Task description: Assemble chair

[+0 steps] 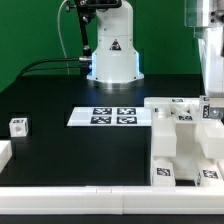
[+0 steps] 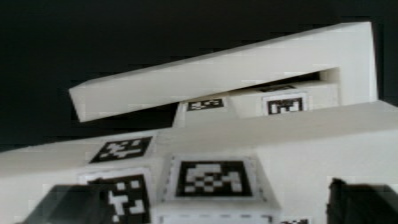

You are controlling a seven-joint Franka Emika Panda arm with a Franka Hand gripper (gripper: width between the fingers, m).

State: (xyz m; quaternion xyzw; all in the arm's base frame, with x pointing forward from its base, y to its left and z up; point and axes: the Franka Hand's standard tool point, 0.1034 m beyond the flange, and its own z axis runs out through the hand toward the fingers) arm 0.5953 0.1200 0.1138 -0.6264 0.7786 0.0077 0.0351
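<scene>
You had even, bright light; the glossy white robot body point(image 1: 110, 45) showed glare, the black matte surface point(image 1: 60, 145) stayed dark, and your wrist view was soft and blurred.

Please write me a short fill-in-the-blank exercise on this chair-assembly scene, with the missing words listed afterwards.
1. The marker board carries ____ tags.
2. The table top is coloured ____.
3. A small tagged block lies alone toward the exterior view's ____ side.
4. The cluster of white chair parts sits at the exterior view's ____ side.

Missing words: four; black; left; right
</scene>
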